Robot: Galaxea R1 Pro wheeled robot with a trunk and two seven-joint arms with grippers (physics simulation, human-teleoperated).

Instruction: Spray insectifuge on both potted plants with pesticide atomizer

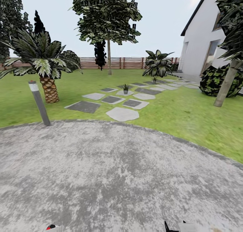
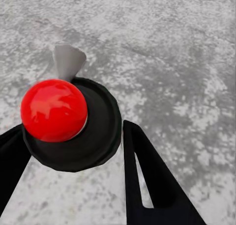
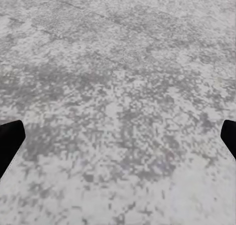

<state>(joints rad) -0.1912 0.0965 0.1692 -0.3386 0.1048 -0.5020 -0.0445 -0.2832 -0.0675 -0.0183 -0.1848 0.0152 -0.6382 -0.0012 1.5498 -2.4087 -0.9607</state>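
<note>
The pesticide atomizer (image 2: 54,109) shows its glossy red top and black collar between the black fingers of my left gripper (image 2: 73,136), which is shut on it above the grey patio (image 1: 111,171). A speck of its red top (image 1: 50,227) peeks in at the bottom edge of the head view. Two potted plants stand far ahead on the stepping stones: one (image 1: 125,88) at the middle of the path, the other (image 1: 154,80) further back by the large shrub. My right gripper (image 3: 118,136) is open over bare patio, its fingertips (image 3: 10,141) wide apart.
A grey lamp post (image 1: 39,103) leans at the patio's left rim, with a palm (image 1: 45,63) behind it. Stepping stones (image 1: 122,113) lead across the lawn toward the white house (image 1: 206,36). A broad-leaved shrub (image 1: 157,63), a round bush (image 1: 216,80) and a tree trunk (image 1: 226,85) stand on the right.
</note>
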